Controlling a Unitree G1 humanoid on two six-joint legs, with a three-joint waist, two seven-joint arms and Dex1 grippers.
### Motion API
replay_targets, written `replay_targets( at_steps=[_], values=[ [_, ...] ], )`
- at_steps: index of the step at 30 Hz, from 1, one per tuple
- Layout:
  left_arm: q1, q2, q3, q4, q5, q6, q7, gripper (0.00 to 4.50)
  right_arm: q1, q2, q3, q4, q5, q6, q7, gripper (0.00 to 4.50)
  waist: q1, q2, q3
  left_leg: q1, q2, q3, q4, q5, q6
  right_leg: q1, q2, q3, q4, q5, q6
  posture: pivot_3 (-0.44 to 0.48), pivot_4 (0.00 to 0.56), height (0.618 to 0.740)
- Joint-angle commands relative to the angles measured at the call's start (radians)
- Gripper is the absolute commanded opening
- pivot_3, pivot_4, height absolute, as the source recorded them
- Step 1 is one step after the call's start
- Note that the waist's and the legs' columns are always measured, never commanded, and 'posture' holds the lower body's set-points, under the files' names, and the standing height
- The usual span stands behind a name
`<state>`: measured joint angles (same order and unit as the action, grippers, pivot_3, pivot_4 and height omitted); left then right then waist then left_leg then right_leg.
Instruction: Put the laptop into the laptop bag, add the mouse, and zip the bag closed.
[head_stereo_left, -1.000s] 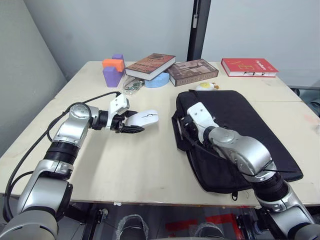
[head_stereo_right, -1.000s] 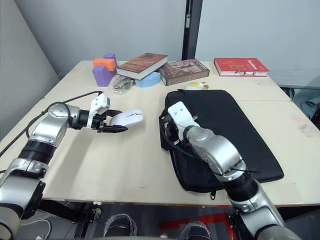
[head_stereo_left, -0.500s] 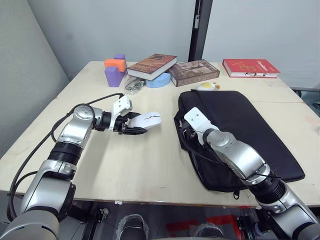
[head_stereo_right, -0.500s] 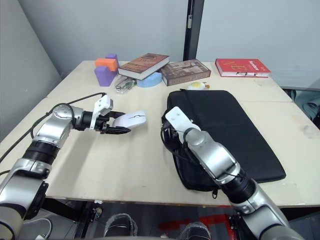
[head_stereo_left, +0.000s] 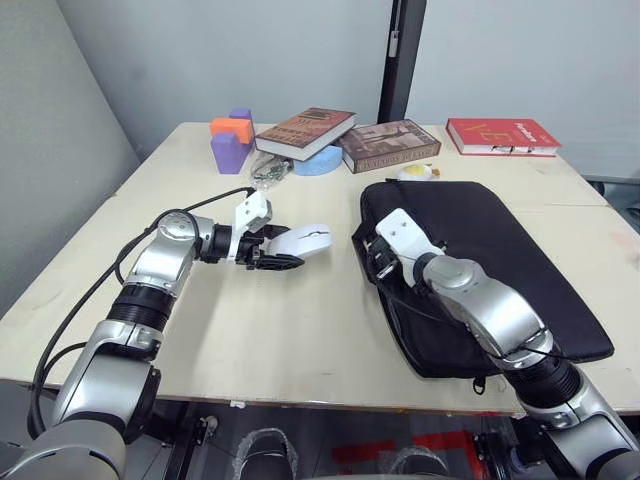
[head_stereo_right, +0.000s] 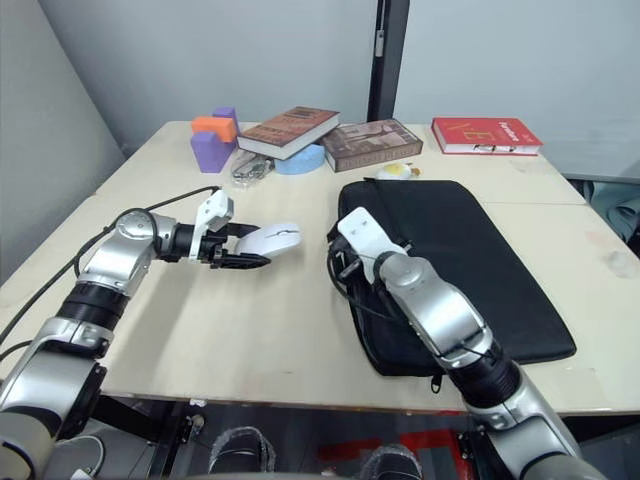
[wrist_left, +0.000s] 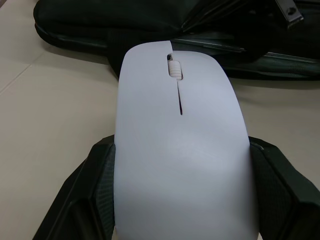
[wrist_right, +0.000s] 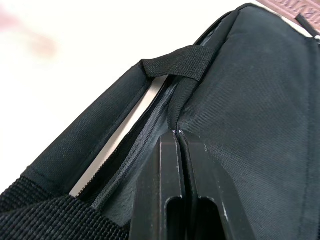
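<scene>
- Where the left gripper reaches toward the bag, its two black ribbed fingers clamp the mouse by its sides; the mouse is smooth matte white, a flat oval w/ a grey scroll wheel and a thin centre slit, held just above the table, nose toward the bag.
- Laptop bag: big flat black woven-fabric rectangle w/ rounded corners, lying on the right half of the table; its webbing handles loop out at the edge facing the mouse.
- Right gripper: fingers pressed together, pinching the bag's fabric edge by the zipper opening; a lighter lining shows in the gap under the handle.
- Table: pale plywood-look top, matte, w/ a seam running across it.
- Far edge of the table: purple block w/ an orange block on top, two brown hardcover books overlapping, a light blue disc under them, a small clear crinkly packet, and a white-yellow plush toy touching the bag's far edge.
- Red book at the far right corner, well apart from the rest.
- Room: plain grey walls, w/ a dark vertical post behind the table.
</scene>
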<state>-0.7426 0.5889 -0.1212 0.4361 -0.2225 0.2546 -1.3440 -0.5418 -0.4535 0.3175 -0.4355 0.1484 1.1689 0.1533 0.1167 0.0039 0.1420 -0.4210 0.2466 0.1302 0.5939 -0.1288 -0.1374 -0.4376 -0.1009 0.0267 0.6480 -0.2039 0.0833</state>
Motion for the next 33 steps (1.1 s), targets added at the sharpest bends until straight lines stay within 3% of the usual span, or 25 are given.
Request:
replay_targets(
  at_steps=[1,16,23,28,30,33],
  values=[
    [-0.022,-0.005,0.004,-0.033,-0.01,-0.003,-0.004,2.85,-0.066,0.009,-0.136,-0.057,0.018,0.036,0.022,0.04,0.0,0.0,0.0,0.0,0.0,0.0,0.0,0.0,0.0,0.0,0.0,0.0,0.0,0.0,0.0,0.0,0.15,0.725],
    [-0.057,-0.096,-0.061,0.001,0.011,-0.03,-0.004,2.85,-0.304,-0.006,-0.473,-0.123,0.276,0.247,0.235,0.04,-0.012,0.0,0.0,0.0,0.0,0.0,0.0,0.0,0.001,-0.001,0.001,0.001,0.001,0.0,0.0,0.0,0.15,0.725],
    [-0.063,-0.149,-0.084,-0.003,0.006,-0.029,-0.007,2.85,-0.295,-0.04,-0.515,-0.112,0.309,0.266,0.233,0.04,0.001,0.0,0.0,0.001,0.0,0.0,0.001,0.001,0.001,0.0,0.0,0.001,0.001,0.0,-0.001,0.0,0.15,0.725],
    [-0.061,-0.12,-0.071,-0.006,-0.006,-0.009,-0.021,2.85,-0.25,-0.046,-0.515,-0.115,0.305,0.247,0.215,0.04,0.003,0.0,0.0,0.001,0.0,0.0,0.001,0.001,0.001,0.0,0.0,0.001,0.001,0.0,-0.001,0.0,0.15,0.725],
    [-0.062,-0.078,-0.059,-0.004,-0.01,-0.001,-0.046,2.85,-0.231,-0.01,-0.545,-0.101,0.3,0.235,0.189,0.56,0.0,0.0,0.0,0.001,0.0,0.0,0.001,0.001,0.001,0.0,0.0,0.001,0.001,0.0,-0.001,0.0,0.15,0.725],
    [-0.057,0.023,-0.036,0.013,-0.001,-0.017,-0.087,2.85,-0.168,0.009,-0.486,-0.101,0.284,0.192,0.17,1.51,-0.001,0.0,0.0,0.001,0.001,0.0,0.001,0.001,0.001,-0.001,0.001,0.001,0.002,0.0,-0.001,0.0,0.15,0.725]
  ],
)
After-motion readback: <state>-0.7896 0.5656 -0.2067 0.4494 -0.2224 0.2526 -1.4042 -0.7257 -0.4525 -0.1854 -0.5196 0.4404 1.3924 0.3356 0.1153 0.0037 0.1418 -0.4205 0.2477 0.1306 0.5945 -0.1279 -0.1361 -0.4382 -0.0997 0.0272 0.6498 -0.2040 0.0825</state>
